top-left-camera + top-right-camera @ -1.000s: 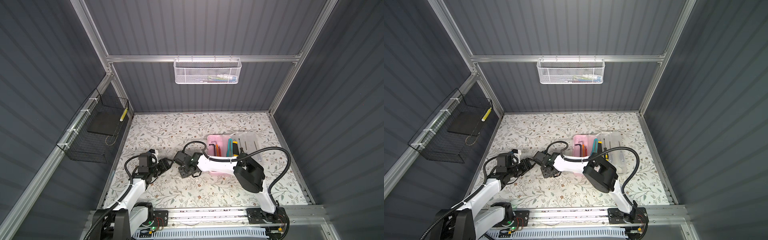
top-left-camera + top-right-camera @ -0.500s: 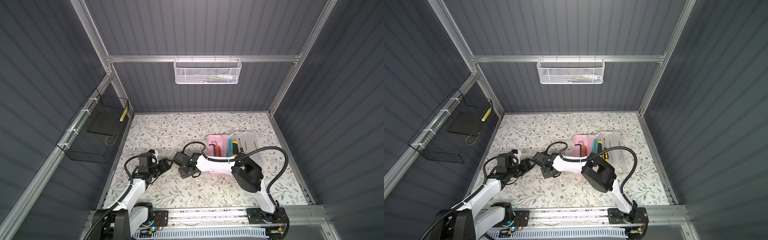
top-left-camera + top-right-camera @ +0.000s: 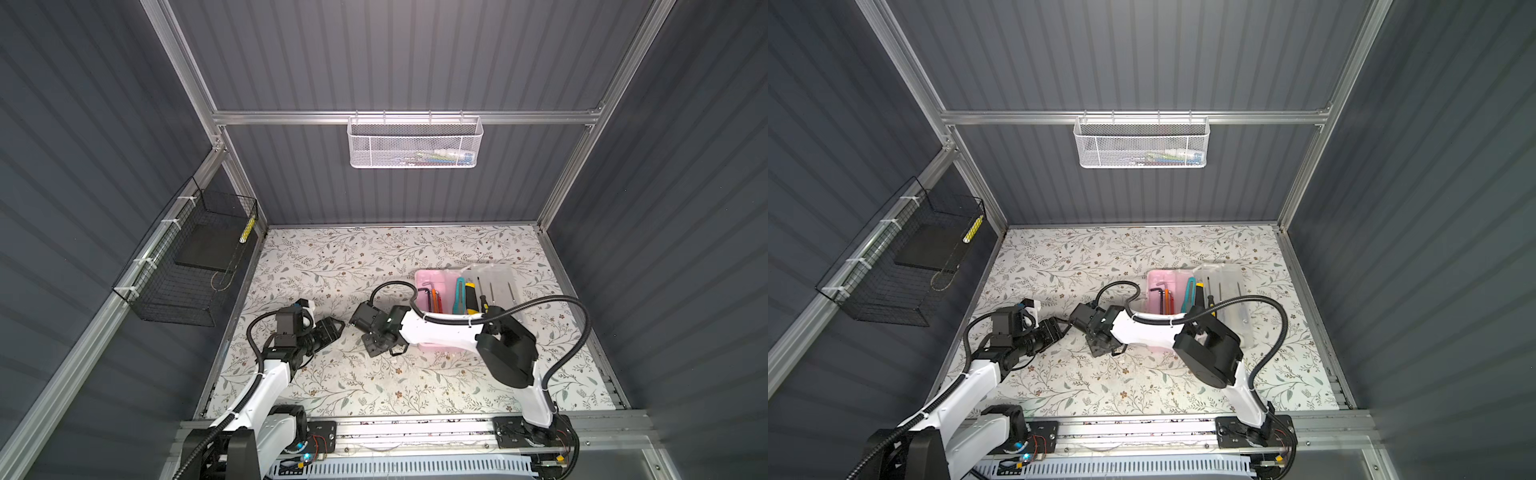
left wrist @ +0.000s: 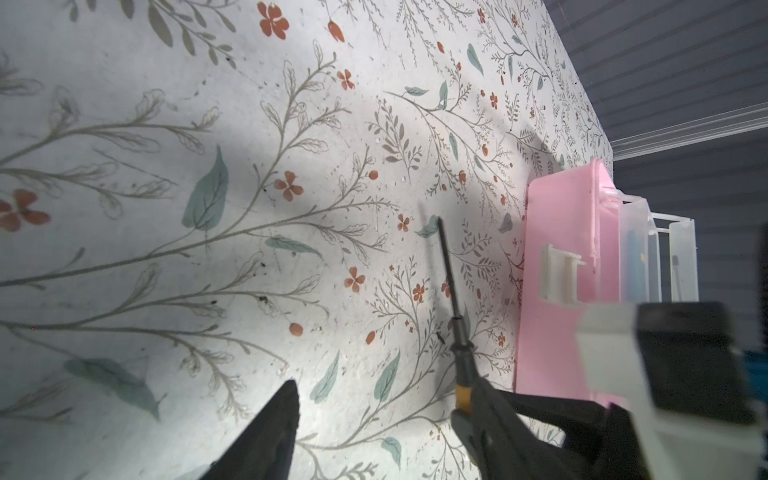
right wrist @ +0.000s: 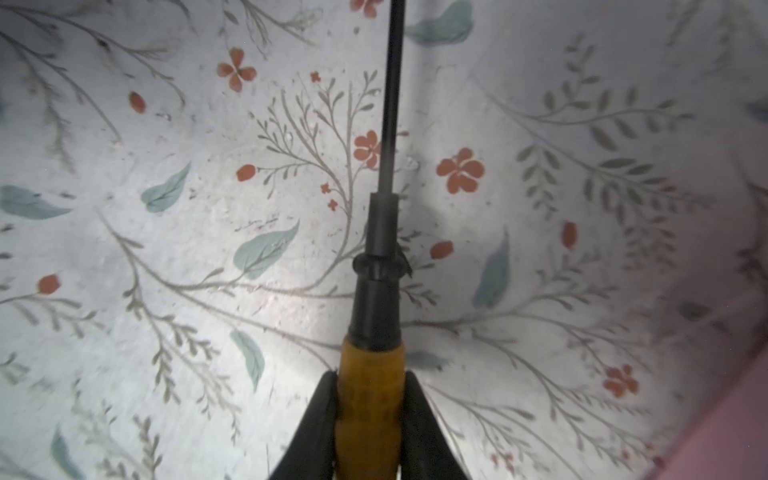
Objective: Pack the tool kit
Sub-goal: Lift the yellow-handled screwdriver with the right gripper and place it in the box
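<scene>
The tool kit's pink box (image 3: 432,280) (image 3: 1156,278) lies open right of centre on the floral table, its frosted lid (image 3: 500,276) folded to the right. Several slim tools lie inside. My right gripper (image 5: 370,399) (image 3: 384,349) is shut on the yellow handle of a black-shafted screwdriver (image 5: 384,232) just above the table, left of the box. My left gripper (image 4: 382,432) (image 3: 337,325) stands open beside it, holding nothing. The left wrist view shows the screwdriver (image 4: 451,299) next to one of my left fingers (image 4: 270,428), with the box's pink wall (image 4: 561,249) and white latch (image 4: 559,278) behind.
A white mesh basket (image 3: 413,143) hangs on the back wall. On the left wall a black wire basket (image 3: 195,257) holds a dark flat pad. The right arm's elbow (image 3: 507,353) and cable hang over the box's near side.
My right gripper's jaws have closed onto the screwdriver handle, and the right arm's elbow has shifted slightly right. The left arm has stayed still.
</scene>
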Controlling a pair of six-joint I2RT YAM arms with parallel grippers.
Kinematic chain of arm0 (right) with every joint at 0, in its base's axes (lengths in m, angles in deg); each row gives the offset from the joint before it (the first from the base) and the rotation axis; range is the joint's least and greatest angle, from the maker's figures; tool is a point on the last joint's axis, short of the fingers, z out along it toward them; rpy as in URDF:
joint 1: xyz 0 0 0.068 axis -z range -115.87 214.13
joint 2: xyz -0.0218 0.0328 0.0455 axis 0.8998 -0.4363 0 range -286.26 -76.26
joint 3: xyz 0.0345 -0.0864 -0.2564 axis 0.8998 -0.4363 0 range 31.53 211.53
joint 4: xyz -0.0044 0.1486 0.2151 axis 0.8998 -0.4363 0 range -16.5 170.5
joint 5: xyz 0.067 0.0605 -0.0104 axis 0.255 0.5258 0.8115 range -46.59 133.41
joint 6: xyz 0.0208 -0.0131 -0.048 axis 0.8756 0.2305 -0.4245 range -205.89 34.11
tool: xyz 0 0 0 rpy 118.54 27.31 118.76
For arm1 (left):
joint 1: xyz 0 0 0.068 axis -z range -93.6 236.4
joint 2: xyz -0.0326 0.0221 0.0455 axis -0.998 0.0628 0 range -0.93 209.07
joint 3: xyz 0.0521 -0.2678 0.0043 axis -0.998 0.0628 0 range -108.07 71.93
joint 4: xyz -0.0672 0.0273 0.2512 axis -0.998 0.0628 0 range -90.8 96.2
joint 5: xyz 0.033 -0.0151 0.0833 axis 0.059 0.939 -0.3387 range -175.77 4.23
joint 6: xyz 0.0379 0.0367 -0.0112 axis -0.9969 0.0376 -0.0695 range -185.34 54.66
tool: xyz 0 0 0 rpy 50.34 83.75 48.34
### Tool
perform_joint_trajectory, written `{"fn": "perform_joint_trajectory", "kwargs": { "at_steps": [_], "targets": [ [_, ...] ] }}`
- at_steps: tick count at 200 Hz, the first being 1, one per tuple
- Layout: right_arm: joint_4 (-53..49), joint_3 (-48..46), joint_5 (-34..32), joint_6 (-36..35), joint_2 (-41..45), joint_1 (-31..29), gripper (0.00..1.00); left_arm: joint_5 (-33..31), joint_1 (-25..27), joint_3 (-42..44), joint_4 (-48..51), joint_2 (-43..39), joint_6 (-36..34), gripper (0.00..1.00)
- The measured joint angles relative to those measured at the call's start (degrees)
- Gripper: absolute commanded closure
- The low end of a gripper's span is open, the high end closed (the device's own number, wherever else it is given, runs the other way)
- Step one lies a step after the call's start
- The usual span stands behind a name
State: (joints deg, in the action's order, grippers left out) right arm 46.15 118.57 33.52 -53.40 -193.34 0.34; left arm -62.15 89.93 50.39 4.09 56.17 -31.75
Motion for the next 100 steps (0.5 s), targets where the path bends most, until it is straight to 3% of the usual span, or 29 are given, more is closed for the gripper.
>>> {"fn": "perform_joint_trajectory", "kwargs": {
  "at_steps": [40,100],
  "targets": [
    [0.57,-7.13,-2.64,-1.42,15.85,2.47,1.0,-0.22,0.0,-0.57,0.35,0.0,0.0,0.34],
    [-1.01,-16.39,-10.78,-6.01,35.6,12.74,1.0,-0.96,0.0,-1.57,0.5,-0.42,-0.42,0.34]
  ]
}}
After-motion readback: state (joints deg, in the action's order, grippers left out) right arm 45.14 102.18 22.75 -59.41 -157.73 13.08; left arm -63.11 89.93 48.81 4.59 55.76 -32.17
